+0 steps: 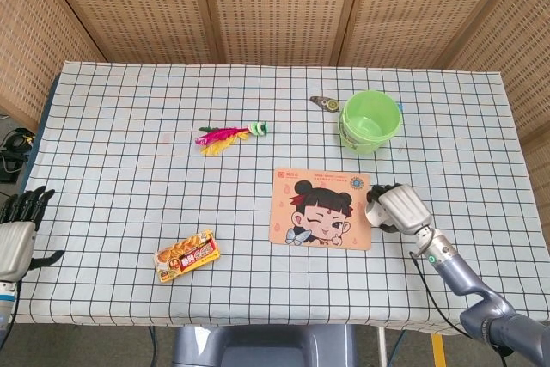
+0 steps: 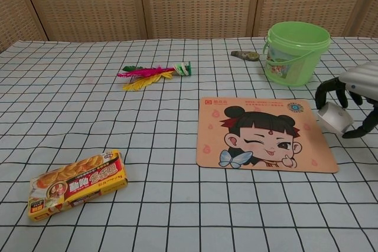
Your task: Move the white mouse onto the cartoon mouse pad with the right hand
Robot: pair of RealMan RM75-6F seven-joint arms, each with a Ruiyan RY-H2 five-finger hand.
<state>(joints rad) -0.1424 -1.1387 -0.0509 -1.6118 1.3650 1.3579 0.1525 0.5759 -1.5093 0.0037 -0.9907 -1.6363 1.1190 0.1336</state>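
Grasp done: white mouse clasped in right hand, fingers curled around it, lifted just off bench beside right edge of cartoon mouse pad. Remaining, by judgement: carrying over pad, setting down, releasing. Left hand idle, fingers spread.

Little can be read. The mouse pad, at centre right of the chest view, carries a small orange logo square with tiny characters beside it in its upper left corner, too small to make out. The snack pack, at lower left of the chest view, bears large white Chinese characters on a red band; they are too blurred to read with certainty.
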